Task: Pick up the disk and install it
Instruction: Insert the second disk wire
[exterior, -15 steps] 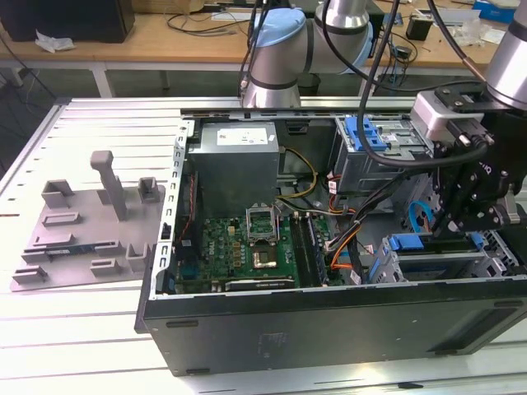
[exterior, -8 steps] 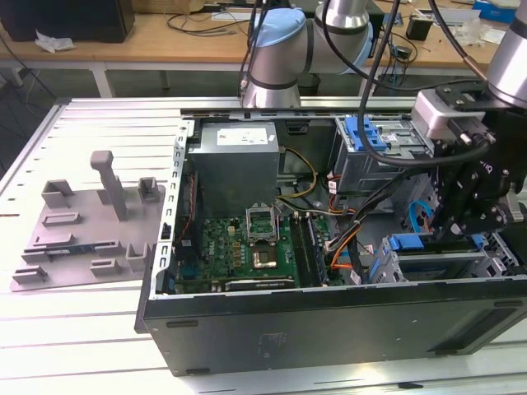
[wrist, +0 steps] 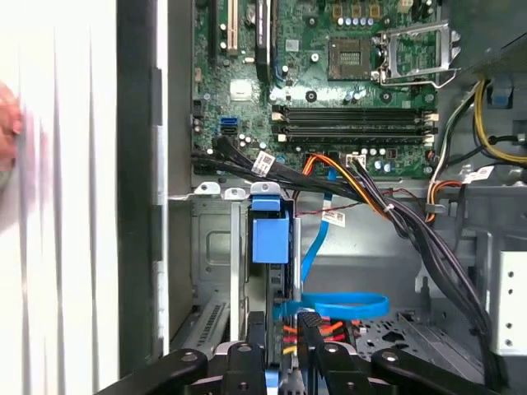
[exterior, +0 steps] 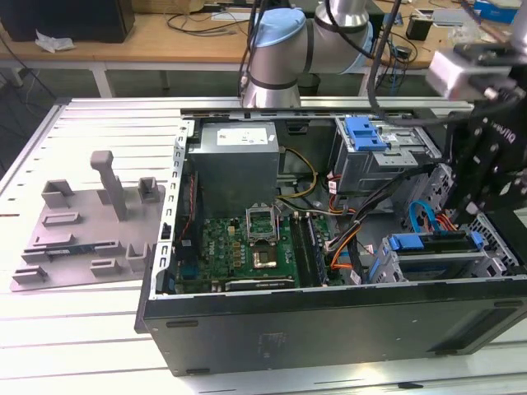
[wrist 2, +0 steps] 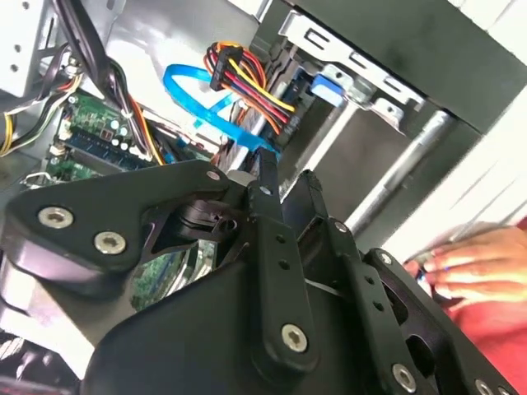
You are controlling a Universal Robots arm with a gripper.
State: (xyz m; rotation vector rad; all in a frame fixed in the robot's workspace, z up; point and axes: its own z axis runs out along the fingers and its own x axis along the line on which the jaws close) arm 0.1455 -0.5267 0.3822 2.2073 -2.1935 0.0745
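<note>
- Exterior view: one disk [exterior: 436, 257], silver-grey with a blue bracket along its top edge, sits in the near drive bay of the open computer case [exterior: 329, 321], at the exterior view's right.
- In the first wrist view the same disk [wrist: 270, 237] stands on edge in the grey metal bay, with its blue bracket end towards the motherboard [wrist: 329, 74].
- One gripper [wrist: 282, 333] sits right at the disk's other end, in line with its thin edge. In the second wrist view the gripper [wrist 2: 288, 188] points into the bay beside the cables. Whether it is clenched on the disk or released, I cannot tell.
- One flat blue data cable [wrist: 329, 306] loops just beside the gripper, touching or nearly touching the disk's end. One bundle of red, orange and yellow wires [wrist 2: 247, 78] ends in a black plug close to it. Both crowd the space around the bay.
- One thick black cable bundle [wrist: 412, 239] runs across the case from the motherboard edge, to one side of the bay.
- One grey power-supply box [exterior: 235, 164] sits at the far side of the case. One further drive cage with a blue latch [exterior: 365, 132] stands far, towards the exterior view's right.
- One grey fixture plate [exterior: 82, 222] lies on the table outside the case, at the exterior view's left.
- One person's hand [wrist 2: 486, 263] rests outside the case wall, near the gripper's side.
</note>
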